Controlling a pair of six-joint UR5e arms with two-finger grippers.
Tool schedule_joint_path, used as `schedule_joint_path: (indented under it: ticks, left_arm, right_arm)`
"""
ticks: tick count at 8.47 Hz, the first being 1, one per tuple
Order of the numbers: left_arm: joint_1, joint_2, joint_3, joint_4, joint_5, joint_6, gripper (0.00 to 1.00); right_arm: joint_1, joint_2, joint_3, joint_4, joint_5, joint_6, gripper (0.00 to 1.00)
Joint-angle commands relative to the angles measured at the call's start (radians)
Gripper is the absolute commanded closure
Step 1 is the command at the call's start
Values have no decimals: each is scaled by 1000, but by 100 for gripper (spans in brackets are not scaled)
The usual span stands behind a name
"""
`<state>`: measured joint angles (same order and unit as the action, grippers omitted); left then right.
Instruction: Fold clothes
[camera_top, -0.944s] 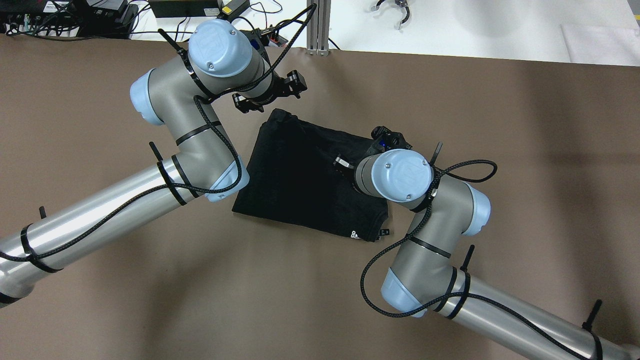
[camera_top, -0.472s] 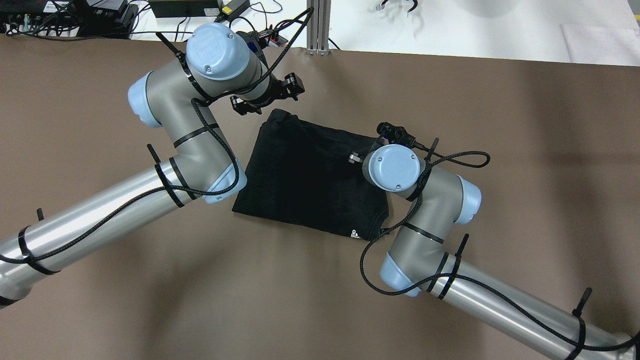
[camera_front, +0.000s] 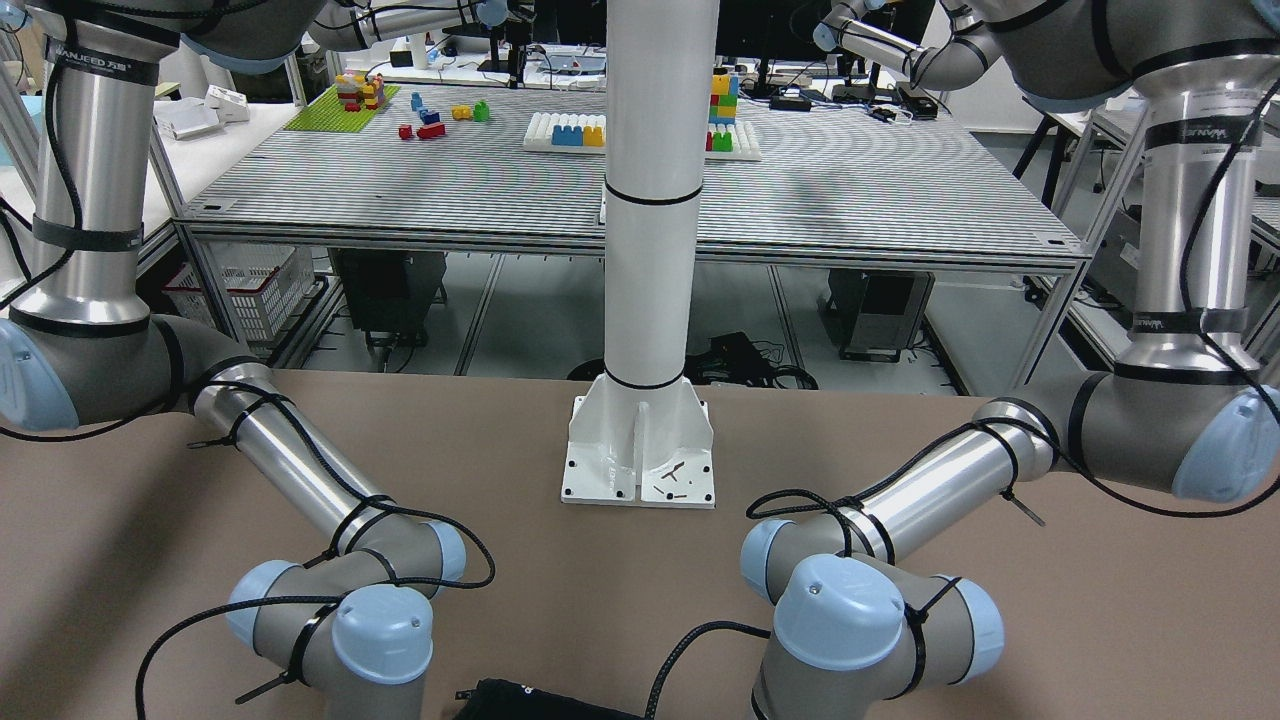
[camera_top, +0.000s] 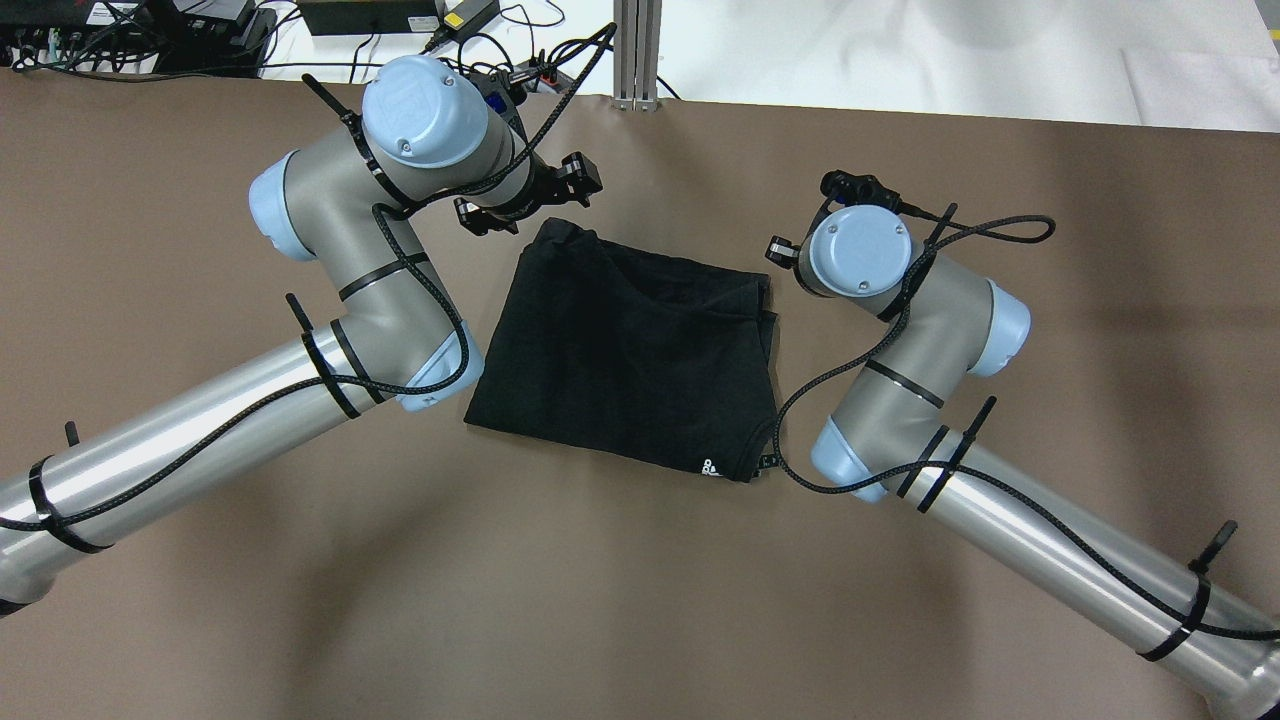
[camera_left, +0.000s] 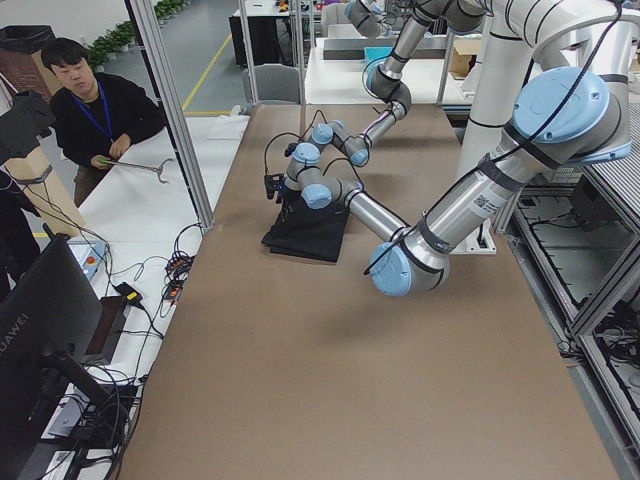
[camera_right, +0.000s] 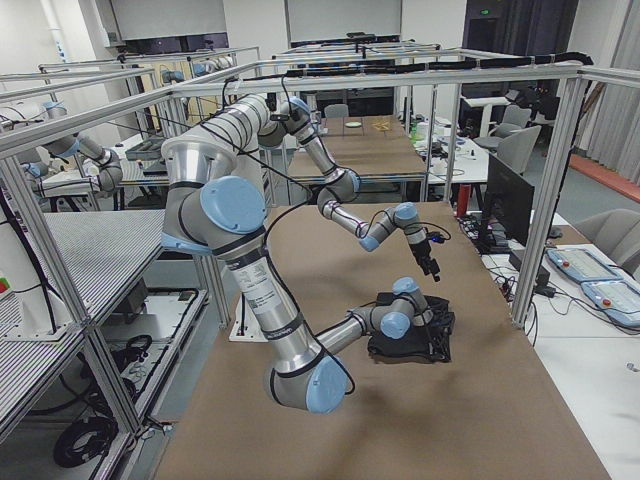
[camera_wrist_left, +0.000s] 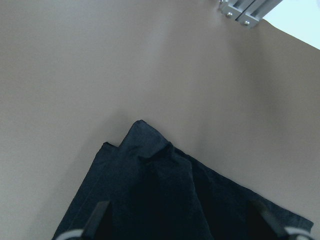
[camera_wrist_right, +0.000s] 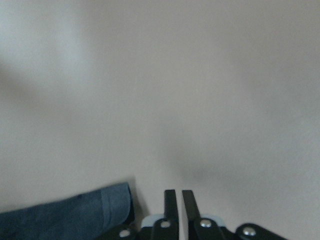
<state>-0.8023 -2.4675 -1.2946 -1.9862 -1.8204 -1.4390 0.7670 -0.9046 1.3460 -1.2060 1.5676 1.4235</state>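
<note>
I see the black cloth (camera_top: 620, 350) folded mid-tabletop (camera_top: 600, 600). Left pincer (camera_top: 528, 200), fingers apart, hovers angled over its far left corner. Right pincer (camera_wrist_right: 178, 192), fingers together and empty, points down beside its far right corner.

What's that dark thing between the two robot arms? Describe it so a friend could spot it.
Start at the wide brown table. Between the left arm and right arm lies a folded black piece of soft fabric. It is the only limp, flat thing there, with a tiny white mark at one corner.
</note>
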Motion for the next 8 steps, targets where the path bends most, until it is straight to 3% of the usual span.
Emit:
schedule_joint_path:
  ticks: [1, 3, 6, 8]
  left_arm:
    - [0, 2, 0, -2, -8, 2, 5]
    - [-5, 45, -21, 0, -8, 11, 5]
    - [-88, 357, -233, 3, -8, 342, 5]
    - [-232, 513, -258, 7, -10, 628, 5]
  right_arm:
    - [52, -31, 66, -13, 179, -116, 6]
    - [61, -162, 218, -58, 183, -258, 6]
    - [156, -424, 492, -254, 174, -621, 6]
    - [285, -607, 580, -260, 167, -864, 6]
